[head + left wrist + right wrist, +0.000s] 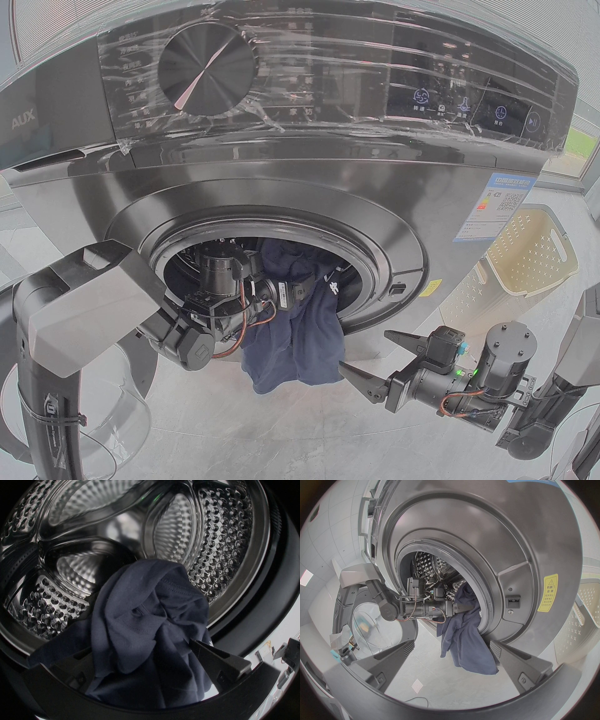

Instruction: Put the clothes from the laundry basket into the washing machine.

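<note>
- The left arm (94,306) extends forward from the robot's left side, with the forearm bent across towards the middle and the wrist (219,300) roughly level.
- The left gripper (142,655) points forward, its fingers (218,664) spread wide apart.
- The right arm (550,387) sits lower on the robot's right, with the forearm angled inward.
- The right gripper (375,359) points towards the robot's left, its two fingers parted.

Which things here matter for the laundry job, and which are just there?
Job: navy garment, washing machine, laundry basket, left gripper, right gripper.
Just there: control dial, yellow warning sticker, energy label.
</note>
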Controlling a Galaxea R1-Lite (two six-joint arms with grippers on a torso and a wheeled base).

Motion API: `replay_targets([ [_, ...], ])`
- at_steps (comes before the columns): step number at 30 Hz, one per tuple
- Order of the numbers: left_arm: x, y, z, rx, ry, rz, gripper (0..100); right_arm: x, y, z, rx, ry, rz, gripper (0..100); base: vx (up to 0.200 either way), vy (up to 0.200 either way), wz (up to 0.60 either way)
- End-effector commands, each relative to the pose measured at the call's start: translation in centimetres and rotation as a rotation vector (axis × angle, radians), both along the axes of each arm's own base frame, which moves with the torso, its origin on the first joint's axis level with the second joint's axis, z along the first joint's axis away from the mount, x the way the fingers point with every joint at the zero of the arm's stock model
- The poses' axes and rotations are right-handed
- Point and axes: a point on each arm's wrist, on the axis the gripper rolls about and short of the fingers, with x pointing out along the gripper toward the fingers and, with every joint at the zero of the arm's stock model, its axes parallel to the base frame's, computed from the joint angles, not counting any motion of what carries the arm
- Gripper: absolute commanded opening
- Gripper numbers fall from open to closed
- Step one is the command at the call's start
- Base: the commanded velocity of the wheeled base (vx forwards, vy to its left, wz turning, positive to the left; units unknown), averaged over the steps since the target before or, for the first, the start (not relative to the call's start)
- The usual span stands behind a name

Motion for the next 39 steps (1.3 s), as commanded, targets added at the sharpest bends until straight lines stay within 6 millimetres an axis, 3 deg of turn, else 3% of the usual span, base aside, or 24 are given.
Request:
replay_targets([
  [1,-1.1,-0.2,-0.1,0.015,0.023,-0.023,100,0.0,0.1,0.0,0.001,0.001,0.002,100,0.0,0.0,0.0],
  [2,-1.1,-0.3,-0.4,0.019,0.031,-0.024,100,0.0,0.1,0.0,0.002,0.0,0.004,100,0.0,0.0,0.0],
  [3,-0.9,-0.3,-1.0,0.025,0.042,-0.023,0,0.0,0.1,0.0,0.001,-0.001,0.004,100,0.0,0.0,0.0],
  [13,1.3,-0.9,-2.3,0.014,0.021,0.007,0,-0.1,0.3,0.0,0.003,-0.001,0.01,100,0.0,0.0,0.0],
  [20,5.0,-1.2,0.1,-0.076,-0.117,0.161,0,-0.1,0.3,0.1,0.006,-0.004,0.01,100,0.0,0.0,0.0],
  [22,6.4,-1.1,1.8,-0.127,-0.186,0.202,0,-0.1,0.3,0.1,0.006,-0.004,0.01,100,0.0,0.0,0.0],
  [29,6.8,-1.0,3.6,-0.174,-0.259,0.207,0,0.0,0.3,0.0,0.006,-0.002,0.01,100,0.0,0.0,0.0],
  [30,6.7,-1.0,3.7,-0.177,-0.261,0.207,100,0.0,0.3,0.0,0.006,-0.002,0.01,100,0.0,0.0,0.0],
  [34,6.3,-1.1,4.0,-0.202,-0.244,0.202,100,0.0,0.3,0.0,0.006,-0.002,0.01,100,0.0,0.0,0.0],
  [39,1.8,-2.1,4.1,-0.15,-0.102,0.086,100,0.0,0.3,0.0,0.006,-0.002,0.008,100,0.0,0.0,0.0],
])
